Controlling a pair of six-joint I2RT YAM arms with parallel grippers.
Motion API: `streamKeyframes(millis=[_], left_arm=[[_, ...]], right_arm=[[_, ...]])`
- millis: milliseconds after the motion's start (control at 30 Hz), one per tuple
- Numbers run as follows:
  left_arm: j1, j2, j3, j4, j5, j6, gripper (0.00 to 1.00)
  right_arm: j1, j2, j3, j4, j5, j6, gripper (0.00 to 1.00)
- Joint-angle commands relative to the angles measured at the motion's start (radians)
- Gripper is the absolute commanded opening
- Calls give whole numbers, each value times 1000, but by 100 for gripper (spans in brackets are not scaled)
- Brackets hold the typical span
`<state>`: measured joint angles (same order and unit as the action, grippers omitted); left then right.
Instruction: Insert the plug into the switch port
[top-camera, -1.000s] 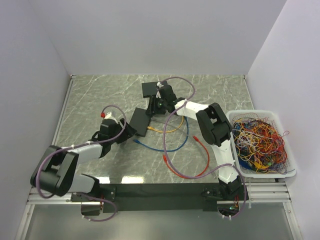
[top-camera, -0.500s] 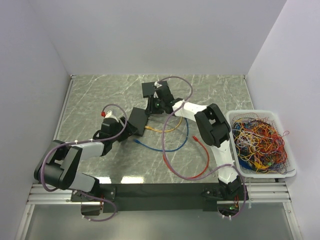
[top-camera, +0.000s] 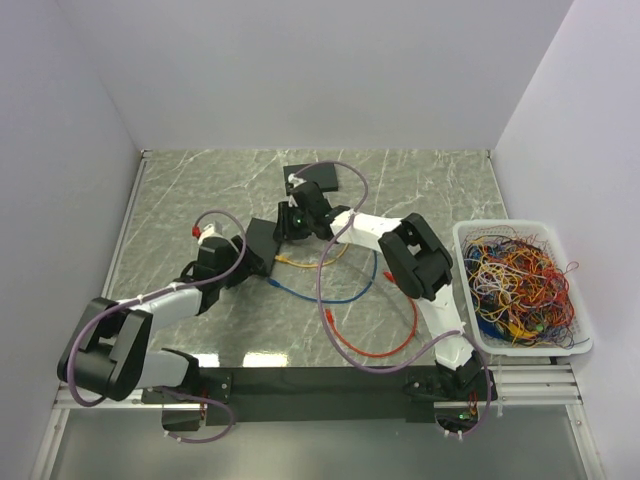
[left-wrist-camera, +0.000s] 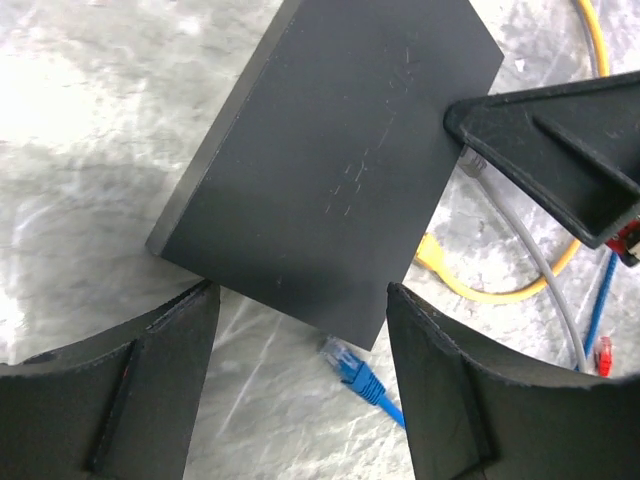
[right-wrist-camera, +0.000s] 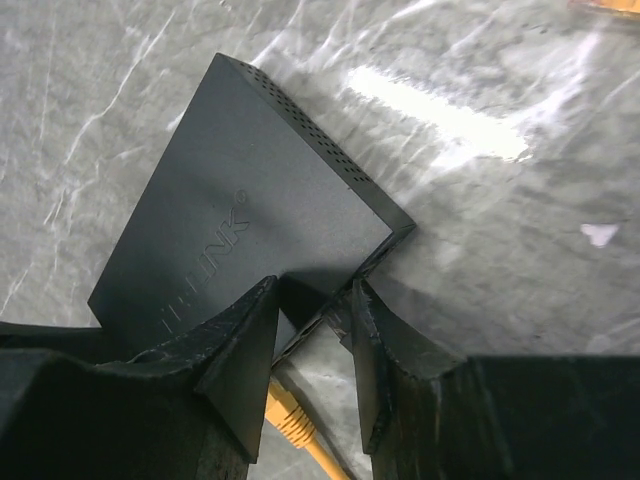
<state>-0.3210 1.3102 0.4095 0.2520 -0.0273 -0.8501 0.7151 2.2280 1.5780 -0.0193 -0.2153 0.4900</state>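
Observation:
The black switch lies between both arms; both wrist views show its lettered face. My right gripper is shut on the switch's near edge, one finger on the face and one on the side. A yellow plug lies just under those fingers. My left gripper stands open at the switch's other end. A blue plug lies loose on the table between its fingers, by the switch's corner.
A second black box sits behind the switch. Yellow, blue and red cables loop over the marble to the right. A white basket of tangled cables stands at the right edge. Walls close in the back and sides.
My right gripper has moved left and narrowed onto the switch's edge. The switch has shifted left with it, toward my left gripper. The left gripper has stayed open.

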Motion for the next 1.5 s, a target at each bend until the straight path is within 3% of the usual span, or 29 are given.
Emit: streamKeyframes(millis=[0,167,400,600,1033,1467], left_arm=[[-1,-45,12,26,-17,23,73],[22,-100,18,-36,-46,52,74],[62,-149,17,-77,-36,75,75],[86,-198,17,-108,-36,97,75],[118,-255,8,-138,-31,143,75],[132,-284,-25,-103,-8,149,75]], right_arm=[[63,6,-30,-53,-96,13,41],[63,-39,-23,-102,-64,-17,42],[63,-94,0,-192,68,-70,62],[58,-197,-24,-219,160,-129,65],[187,-447,-265,-206,321,-251,63],[280,-375,-320,-225,314,-283,56]])
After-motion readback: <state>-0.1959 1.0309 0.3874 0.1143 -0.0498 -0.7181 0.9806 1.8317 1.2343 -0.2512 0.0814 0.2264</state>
